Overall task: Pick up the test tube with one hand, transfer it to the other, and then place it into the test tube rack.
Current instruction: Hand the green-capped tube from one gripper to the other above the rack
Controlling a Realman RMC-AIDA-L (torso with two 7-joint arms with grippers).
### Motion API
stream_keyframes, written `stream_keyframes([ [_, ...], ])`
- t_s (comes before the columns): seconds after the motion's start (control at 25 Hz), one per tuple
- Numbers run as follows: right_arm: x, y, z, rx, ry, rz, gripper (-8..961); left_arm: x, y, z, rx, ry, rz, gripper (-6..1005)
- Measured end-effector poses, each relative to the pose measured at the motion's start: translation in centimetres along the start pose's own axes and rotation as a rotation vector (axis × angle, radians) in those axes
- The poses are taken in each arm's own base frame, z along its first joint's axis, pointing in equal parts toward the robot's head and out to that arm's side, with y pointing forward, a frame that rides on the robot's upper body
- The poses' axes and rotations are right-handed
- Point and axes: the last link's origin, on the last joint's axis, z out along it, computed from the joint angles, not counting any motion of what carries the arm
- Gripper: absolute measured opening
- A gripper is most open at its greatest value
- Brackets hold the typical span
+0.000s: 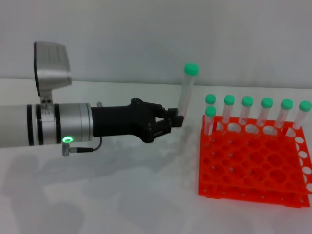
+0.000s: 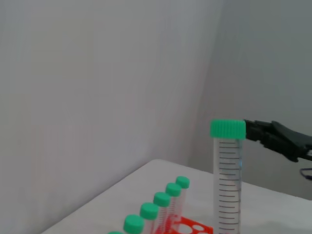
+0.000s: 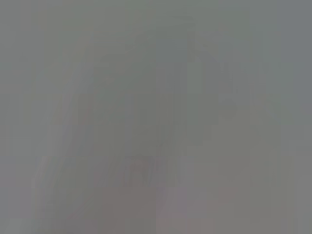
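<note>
My left arm reaches in from the left in the head view, and its black left gripper is shut on the lower part of the test tube. The tube is held upright above the table, green cap on top, just left of the orange-red test tube rack. In the left wrist view the same test tube stands close up, with the rack low behind it. A black clawed part, apparently my right gripper, shows farther off beyond the cap. The right wrist view is blank grey.
Several green-capped tubes stand along the rack's back row, with one more in the second row at its left end. The rack's other holes are open. A white table lies below, with a pale wall behind.
</note>
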Motion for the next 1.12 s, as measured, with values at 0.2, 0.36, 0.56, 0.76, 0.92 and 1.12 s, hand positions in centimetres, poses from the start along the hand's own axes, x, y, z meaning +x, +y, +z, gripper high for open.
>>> stream_keyframes([
  [0.2, -0.2, 1.4, 1.8, -0.079, -0.014, 0.055, 229, -0.5, 0.6, 0.5, -0.029, 0.003, 0.042, 192],
  [0.36, -0.9, 2.3, 4.1, -0.24, 0.01, 0.137, 362, -1.1, 1.0, 0.4, -0.04, 0.002, 0.066, 192],
  [0.56, -1.5, 3.8, 6.6, -0.398, 0.04, 0.188, 560, -1.8, 1.1, 0.0, -0.034, 0.002, 0.079, 192],
  [0.76, -2.3, 5.3, 8.9, -0.515, 0.053, 0.218, 828, -2.3, 1.3, -0.3, -0.026, 0.004, 0.091, 192],
  [0.92, -2.9, 6.3, 10.2, -0.597, 0.083, 0.23, 841, -2.5, 1.6, -0.7, -0.037, 0.014, 0.102, 192],
  [1.12, -3.2, 7.5, 11.7, -0.669, 0.133, 0.246, 859, -2.6, 1.9, -0.9, -0.051, 0.03, 0.12, 192],
])
